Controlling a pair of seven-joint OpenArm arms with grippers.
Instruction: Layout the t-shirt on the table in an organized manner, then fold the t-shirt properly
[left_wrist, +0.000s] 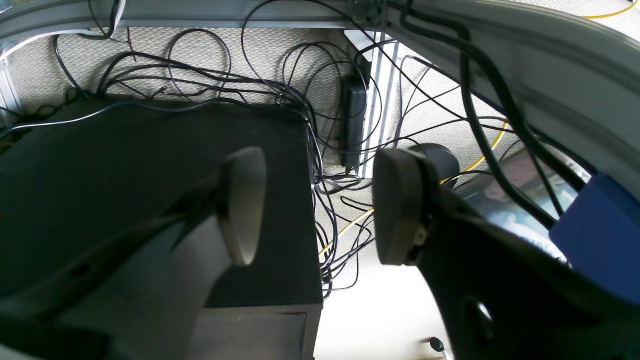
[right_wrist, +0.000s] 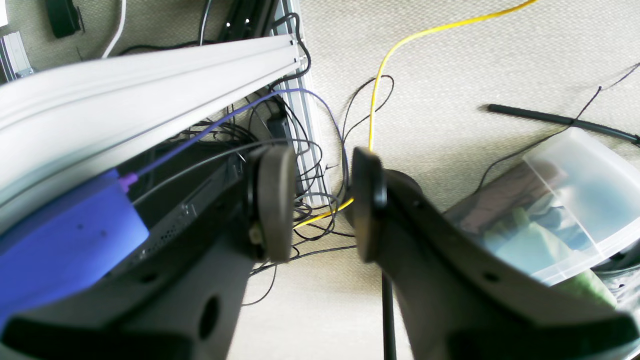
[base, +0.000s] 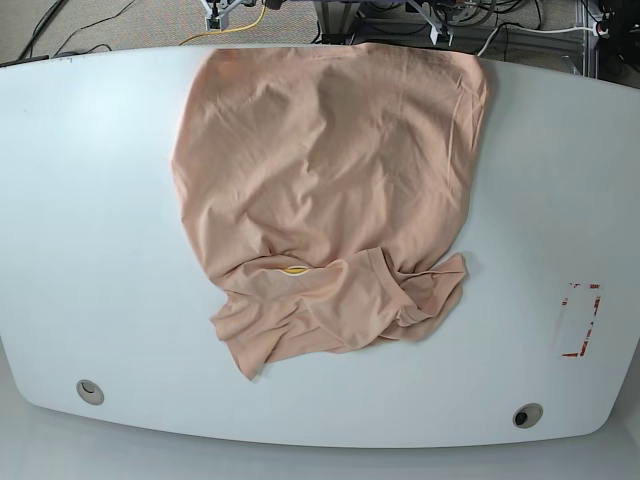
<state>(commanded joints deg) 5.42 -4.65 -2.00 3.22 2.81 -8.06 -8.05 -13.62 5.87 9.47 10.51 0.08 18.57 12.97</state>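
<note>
Base view shows the peach-tan t-shirt (base: 320, 150) lying on the big white tabletop (base: 110, 230), from the middle up to twelve o'clock, where it reaches the far edge. The wide part of the shirt is mostly spread out, with small wrinkles all over. Toward six o'clock the cloth is bunched and folded over itself. One floppy corner points to seven o'clock, and a sleeve-like bit sticks out toward four o'clock. A little yellow print (base: 294, 270) peeks out of a crease just below the middle of the shirt.

The tabletop has a round hole (base: 90, 391) near seven o'clock and another round hole (base: 528, 415) near five o'clock. Some broken red marks (base: 583, 320) sit near four o'clock, well apart from the shirt.

At the top of the base view, the tips of both arms show just past the far edge, the right one near eleven o'clock and the left one near one o'clock. Neither touches the shirt.

In the left wrist view, the left end effector (left_wrist: 320, 207) has its two fingers wide apart with nothing between them. Behind them are a black box (left_wrist: 150, 200) and lots of messy wires (left_wrist: 332, 215).

In the right wrist view, the right end effector (right_wrist: 324, 205) has its fingers apart too, and it holds nothing. A see-through bin (right_wrist: 575, 210) is at three o'clock, and a blue block (right_wrist: 75, 245) is at eight o'clock.
</note>
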